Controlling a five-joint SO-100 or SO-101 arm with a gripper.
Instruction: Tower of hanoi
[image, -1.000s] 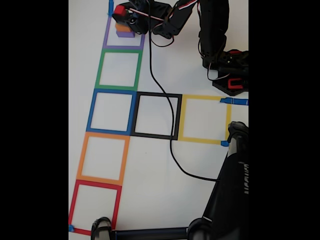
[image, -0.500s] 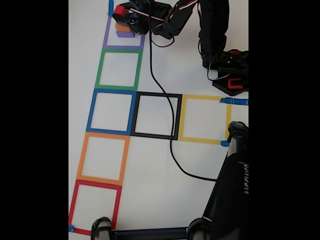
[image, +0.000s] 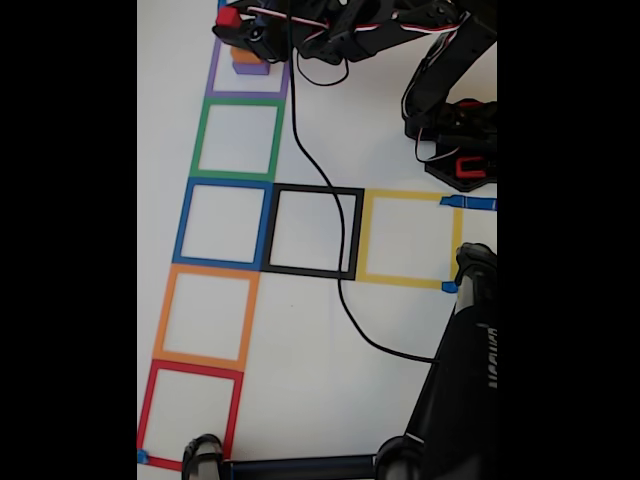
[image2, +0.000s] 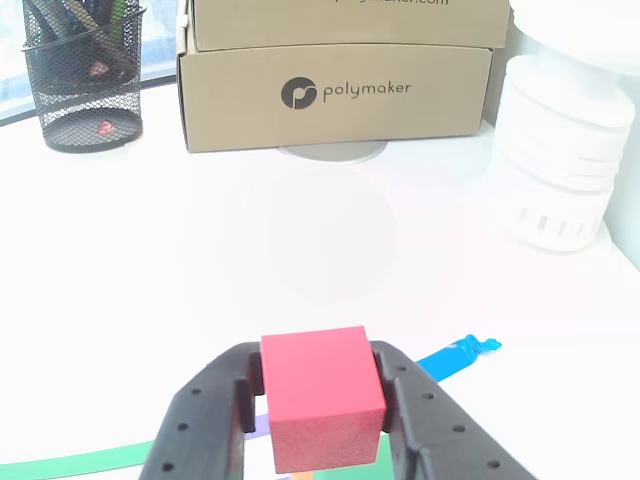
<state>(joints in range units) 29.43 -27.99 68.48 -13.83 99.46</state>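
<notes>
We have the red cube (image2: 322, 395) clamped between the jaws of the gripper (image2: 322, 420), lifted just above the purple square (image: 246, 80) at the far end of the coloured row on the bench (image: 330, 400). Inside that square sits a green block on an orange block (image: 243, 55) on a purple block (image: 250, 68), directly beneath the cube. We judge the cube rigid, light and smooth-faced, likely a little slippery, so pressing squarely on two opposite flat sides, as here, suits it best. A cardboard box (image2: 335, 90) stands well beyond the square.
</notes>
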